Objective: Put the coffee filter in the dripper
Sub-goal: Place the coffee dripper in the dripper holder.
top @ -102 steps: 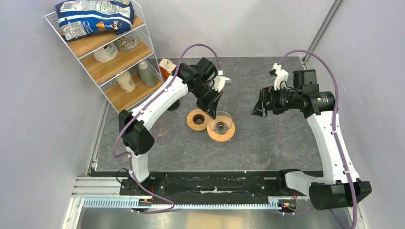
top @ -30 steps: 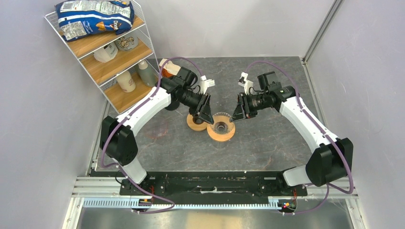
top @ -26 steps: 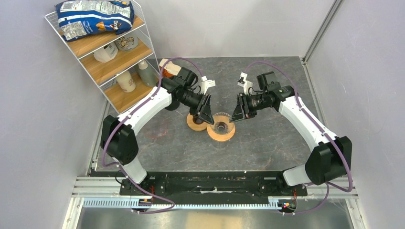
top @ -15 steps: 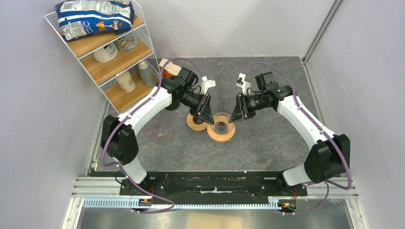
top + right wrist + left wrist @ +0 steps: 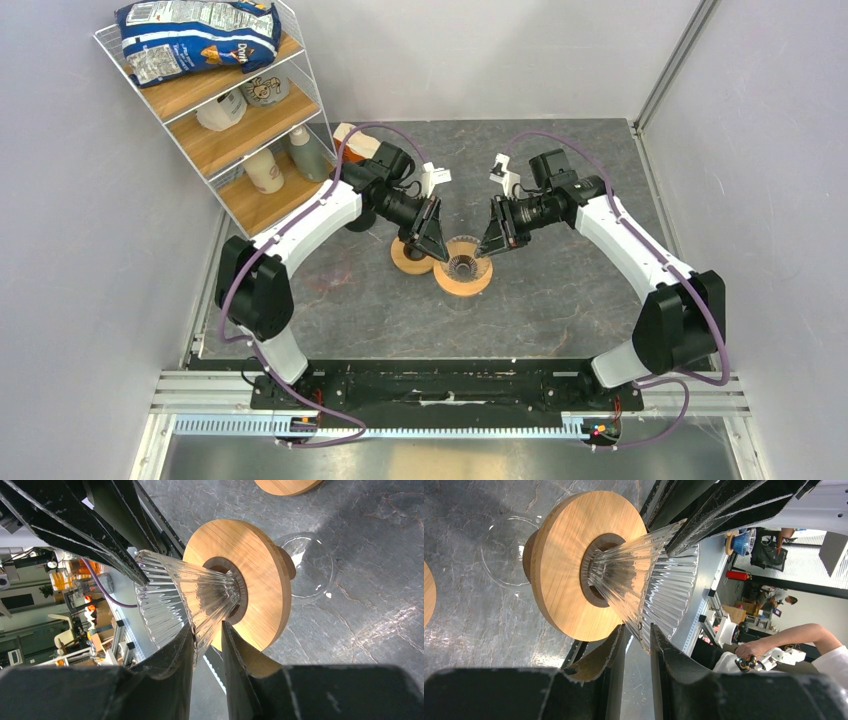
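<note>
Far left: wire shelf rack (image 5: 190,95). Carries a blue chip bag (image 5: 195,35) on top and bottles (image 5: 265,170) on the lower boards. Just right of it, at the back of the grey stone table (image 5: 560,290): an orange-and-white packet (image 5: 350,145), partly hidden behind the left arm.

Next, the left gripper (image 5: 435,245), reaching in from the left and clamped on the left side of the dripper's glass rim. In the left wrist view, dark fingers (image 5: 674,665) on either side of the ribbed glass wall, only a narrow gap between them. Just under and left of this gripper: a bare wooden ring (image 5: 405,260), flat on the table, beside the dripper.

Mid-table: the dripper (image 5: 462,268), upright, mouth up, its wooden collar resting on a clear glass vessel (image 5: 310,565).

Right of it, the right gripper (image 5: 490,243), mirroring the left and pinching the opposite side of the same rim; fingers (image 5: 170,665) close around the glass wall in the right wrist view.
</note>
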`<state>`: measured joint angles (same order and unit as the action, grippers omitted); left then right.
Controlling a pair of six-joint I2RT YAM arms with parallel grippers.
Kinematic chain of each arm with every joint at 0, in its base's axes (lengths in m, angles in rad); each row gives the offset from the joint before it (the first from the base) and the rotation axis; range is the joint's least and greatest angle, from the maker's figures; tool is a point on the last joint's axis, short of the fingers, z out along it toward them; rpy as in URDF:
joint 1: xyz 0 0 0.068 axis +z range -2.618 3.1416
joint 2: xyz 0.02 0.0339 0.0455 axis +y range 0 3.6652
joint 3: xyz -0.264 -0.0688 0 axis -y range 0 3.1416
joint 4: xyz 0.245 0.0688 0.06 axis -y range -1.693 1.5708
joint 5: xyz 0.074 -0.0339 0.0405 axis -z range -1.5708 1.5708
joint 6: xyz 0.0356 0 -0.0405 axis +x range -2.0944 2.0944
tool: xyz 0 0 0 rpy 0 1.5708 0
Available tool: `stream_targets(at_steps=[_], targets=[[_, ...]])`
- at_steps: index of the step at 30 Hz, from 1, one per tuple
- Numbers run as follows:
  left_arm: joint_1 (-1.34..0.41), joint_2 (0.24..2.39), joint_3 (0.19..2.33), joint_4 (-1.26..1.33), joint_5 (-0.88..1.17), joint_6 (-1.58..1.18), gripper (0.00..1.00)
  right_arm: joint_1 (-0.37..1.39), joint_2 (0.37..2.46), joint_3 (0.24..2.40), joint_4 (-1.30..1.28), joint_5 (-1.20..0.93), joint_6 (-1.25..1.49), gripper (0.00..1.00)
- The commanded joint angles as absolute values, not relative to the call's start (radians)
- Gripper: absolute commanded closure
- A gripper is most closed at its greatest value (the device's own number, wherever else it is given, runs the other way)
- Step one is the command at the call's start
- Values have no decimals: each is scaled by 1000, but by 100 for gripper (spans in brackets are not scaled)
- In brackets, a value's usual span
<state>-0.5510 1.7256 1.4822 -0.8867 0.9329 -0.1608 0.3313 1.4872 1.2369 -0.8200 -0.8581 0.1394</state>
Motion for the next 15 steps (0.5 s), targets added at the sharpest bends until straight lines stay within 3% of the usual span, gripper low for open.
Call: stream_targets(at_steps=[1,15], targets=[[-542,1769,1470,-878,864,-140,70,332,1531,1262,-798,-779,119,68],[-531,1789,1468,-885,843,-112,71,332,1562,1251,-782,-764,89,69]])
